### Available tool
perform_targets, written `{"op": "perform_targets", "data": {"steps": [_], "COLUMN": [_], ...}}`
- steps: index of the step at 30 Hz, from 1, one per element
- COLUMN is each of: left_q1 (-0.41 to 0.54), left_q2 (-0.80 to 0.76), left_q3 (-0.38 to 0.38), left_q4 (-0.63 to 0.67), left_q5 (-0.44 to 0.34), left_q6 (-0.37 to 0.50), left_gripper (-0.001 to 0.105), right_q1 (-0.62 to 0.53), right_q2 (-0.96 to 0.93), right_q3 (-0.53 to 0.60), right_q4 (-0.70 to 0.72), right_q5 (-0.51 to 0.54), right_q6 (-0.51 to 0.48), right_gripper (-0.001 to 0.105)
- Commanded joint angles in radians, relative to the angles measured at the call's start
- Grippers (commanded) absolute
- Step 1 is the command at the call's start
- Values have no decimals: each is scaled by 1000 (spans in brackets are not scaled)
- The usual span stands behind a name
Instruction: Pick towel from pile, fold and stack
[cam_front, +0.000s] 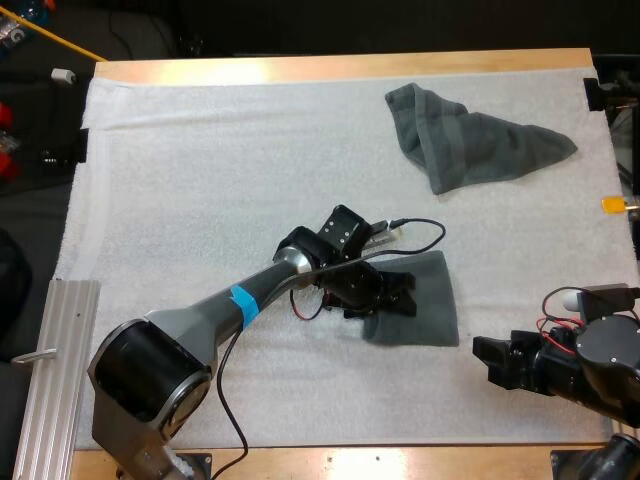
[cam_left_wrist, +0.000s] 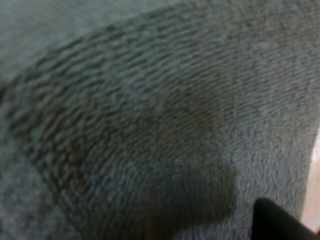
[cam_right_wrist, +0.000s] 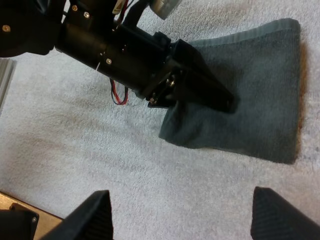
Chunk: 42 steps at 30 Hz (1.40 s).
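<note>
Near the mat (cam_front: 200, 180) front, my left gripper (cam_front: 392, 293) sits low on the folded towel (cam_front: 425, 305); open or closed, I cannot tell. Right gripper (cam_front: 492, 358) wide, empty, close by. Crumpled towel (cam_front: 480, 150) far right. Risk: lifting away could snag the terry and drag the fold open.

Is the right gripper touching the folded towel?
Apart. The high view shows bare mat between the right gripper and the folded towel; in the right wrist view its open jaws stand clear of the towel's edge.
</note>
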Motion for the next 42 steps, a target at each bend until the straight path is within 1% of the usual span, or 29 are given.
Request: {"op": "perform_targets", "data": {"steps": [1,3,4,6,7,9,10,12,13,15,18,22,24,27,32,36,38,42], "left_q1": [-8,-4,-2,5,7,22,26,54,64,102,167,271,336,420,557,645,687,760], "left_q2": [8,5,5,5,5,5,5,5,5,3,-9,-51,-81,-109,-130,-130,-130,-132], "left_q3": [-5,-5,-5,-5,-5,-5,-5,-5,-5,-5,-5,-5,-5,-5,-5,-5,-5,-5], "left_q4": [3,18,34,90,115,216,238,344,370,445,509,531,539,556,569,587,591,591], "left_q5": [14,31,26,0,-14,-98,-128,-251,-284,-383,-486,-555,-611,-692,-738,-838,-861,-862], "left_q6": [12,55,65,137,158,268,300,410,429,521,584,637,677,712,757,807,815,815], "left_gripper": [51,30,25,1,0,0,0,0,0,0,0,0,0,0,0,0,0,0], "right_q1": [2,2,2,2,2,2,2,2,2,2,2,2,2,2,2,2,2,2], "right_q2": [-1,-1,-1,-1,-1,-1,-1,-1,-1,-1,-1,-1,-1,-1,-1,-1,-1,-1], "right_q3": [-8,-8,-8,-8,-8,-8,-8,-8,-8,-8,-8,-8,-8,-8,-8,-8,-8,-8], "right_q4": [2,2,2,2,2,2,2,2,2,2,2,2,2,2,2,2,2,2], "right_q5": [7,7,7,7,7,7,7,7,7,7,7,7,7,7,7,7,7,7], "right_q6": [-11,-11,-11,-11,-11,-11,-11,-11,-11,-11,-11,-11,-11,-11,-11,-11,-11,-11], "right_gripper": [58,58,58,58,58,58,58,58,58,58,58,58,58,58,58,58,58,58]}}
